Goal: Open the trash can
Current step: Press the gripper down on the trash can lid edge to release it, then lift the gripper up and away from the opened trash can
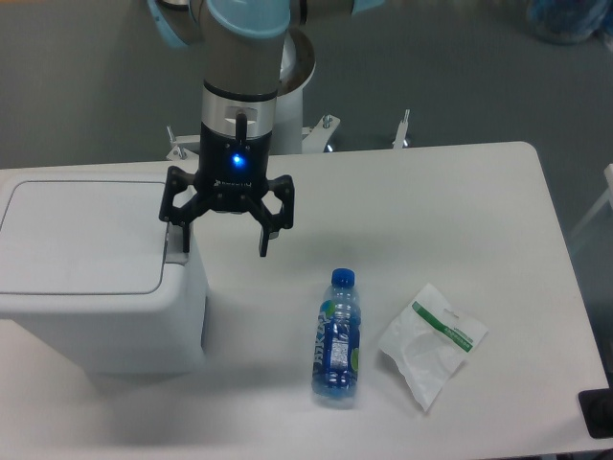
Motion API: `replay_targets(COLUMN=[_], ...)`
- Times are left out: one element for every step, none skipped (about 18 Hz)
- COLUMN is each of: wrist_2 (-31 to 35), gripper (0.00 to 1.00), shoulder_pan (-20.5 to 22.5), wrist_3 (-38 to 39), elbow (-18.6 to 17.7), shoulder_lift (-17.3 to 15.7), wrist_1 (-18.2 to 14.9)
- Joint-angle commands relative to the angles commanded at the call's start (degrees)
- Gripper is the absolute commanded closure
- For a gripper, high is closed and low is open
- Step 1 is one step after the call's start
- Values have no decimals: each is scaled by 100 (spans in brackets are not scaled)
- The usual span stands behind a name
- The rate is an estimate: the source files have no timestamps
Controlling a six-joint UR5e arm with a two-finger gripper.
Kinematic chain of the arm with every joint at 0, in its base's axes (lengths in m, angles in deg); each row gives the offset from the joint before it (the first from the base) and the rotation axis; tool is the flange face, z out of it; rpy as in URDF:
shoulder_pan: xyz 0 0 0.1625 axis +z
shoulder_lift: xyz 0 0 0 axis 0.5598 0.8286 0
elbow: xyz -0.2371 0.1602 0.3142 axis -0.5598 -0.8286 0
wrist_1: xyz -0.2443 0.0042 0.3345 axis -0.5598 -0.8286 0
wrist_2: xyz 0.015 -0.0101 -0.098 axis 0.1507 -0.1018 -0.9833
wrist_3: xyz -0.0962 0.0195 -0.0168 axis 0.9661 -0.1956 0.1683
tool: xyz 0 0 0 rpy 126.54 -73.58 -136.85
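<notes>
The trash can (91, 278) is a large boxy white bin at the table's left, its flat lid lying down shut. A grey push tab (175, 251) shows at the lid's right edge. My gripper (223, 243) hangs open just right of the can's top right corner, pointing down. Its left finger (185, 238) stands over the tab; I cannot tell whether it touches. The right finger (263, 241) hangs in the air beside the can with nothing between the fingers.
A blue water bottle (336, 337) lies on the table right of the can. A white plastic bag with a green stripe (431, 341) lies further right. A dark object (598, 412) sits at the table's front right corner.
</notes>
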Motion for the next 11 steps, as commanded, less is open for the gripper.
replay_targets(wrist_2=[0, 0, 0, 0, 0, -9, -17, -26, -26, -18, -9], gripper=[0, 0, 0, 0, 0, 0, 0, 0, 0, 0, 0], shoulder_pan=[0, 0, 0, 0, 0, 0, 9, 9, 9, 35, 70], wrist_3=[0, -9, 0, 0, 0, -9, -9, -9, -52, -70, -70], elbow=[0, 0, 9, 17, 18, 26, 61, 96, 131, 201, 289], shoulder_lift=[0, 0, 0, -9, -17, -44, -61, -88, -123, -132, -132], wrist_1=[0, 0, 0, -9, -9, -9, -9, -9, 0, 0, -9])
